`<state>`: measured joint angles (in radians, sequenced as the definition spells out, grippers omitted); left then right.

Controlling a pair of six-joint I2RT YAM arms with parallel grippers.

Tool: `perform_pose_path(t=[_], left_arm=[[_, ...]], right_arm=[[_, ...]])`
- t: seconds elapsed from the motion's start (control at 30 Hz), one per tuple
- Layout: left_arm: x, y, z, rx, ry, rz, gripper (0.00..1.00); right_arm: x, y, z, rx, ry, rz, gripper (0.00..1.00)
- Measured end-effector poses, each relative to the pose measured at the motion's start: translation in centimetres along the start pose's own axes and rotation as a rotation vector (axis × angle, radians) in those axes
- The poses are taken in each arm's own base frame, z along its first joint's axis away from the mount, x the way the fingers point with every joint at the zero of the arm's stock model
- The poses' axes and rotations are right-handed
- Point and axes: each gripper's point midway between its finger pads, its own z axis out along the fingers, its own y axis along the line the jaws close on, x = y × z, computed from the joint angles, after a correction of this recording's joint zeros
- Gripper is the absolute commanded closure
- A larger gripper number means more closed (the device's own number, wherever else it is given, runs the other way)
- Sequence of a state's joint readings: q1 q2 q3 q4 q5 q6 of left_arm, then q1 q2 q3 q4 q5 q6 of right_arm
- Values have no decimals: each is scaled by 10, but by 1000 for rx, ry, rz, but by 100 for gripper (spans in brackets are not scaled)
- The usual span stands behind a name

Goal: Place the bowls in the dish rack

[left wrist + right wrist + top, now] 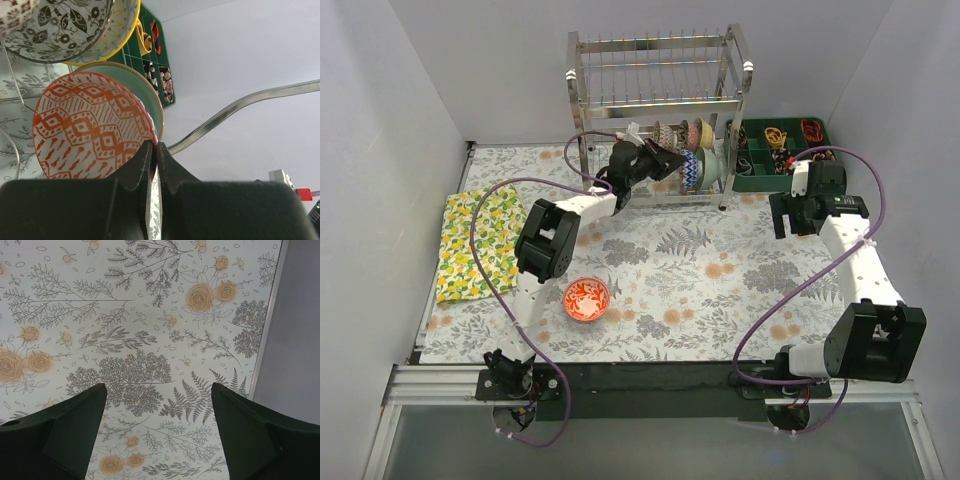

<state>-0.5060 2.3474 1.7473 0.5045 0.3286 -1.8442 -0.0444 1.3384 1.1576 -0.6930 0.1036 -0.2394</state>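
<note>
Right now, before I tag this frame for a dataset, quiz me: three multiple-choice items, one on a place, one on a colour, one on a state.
1. Where is the loose bowl?
A. on the mat
B. on the top tier of the rack
C. under the rack

2. What colour is the pattern on the bowl at the left end effector?
A. blue
B. red
C. black

3. The right end effector is:
A. shut on a bowl
B. shut, empty
C. open, empty

Key:
1 A: it sits alone on the mat, well clear of the rack.
2 B: the fingers pinch the rim of the red bowl.
3 C: its fingers stand wide apart, with only mat between them.
</note>
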Motion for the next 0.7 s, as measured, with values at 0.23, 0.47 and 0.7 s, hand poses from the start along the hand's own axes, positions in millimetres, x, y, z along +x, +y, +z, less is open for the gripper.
perform_pose_path(t=[0.23, 0.47, 0.7], left_arm=[[-1, 4, -5, 19, 21, -1, 100], [0, 3, -6, 30, 30, 16, 100], [1, 5, -6, 35, 34, 52, 100]], right_arm=[[0, 3, 1, -3, 4, -12, 6], [-1, 7, 2, -9, 3, -22, 6], [-3, 9, 2, -9, -3, -28, 6]])
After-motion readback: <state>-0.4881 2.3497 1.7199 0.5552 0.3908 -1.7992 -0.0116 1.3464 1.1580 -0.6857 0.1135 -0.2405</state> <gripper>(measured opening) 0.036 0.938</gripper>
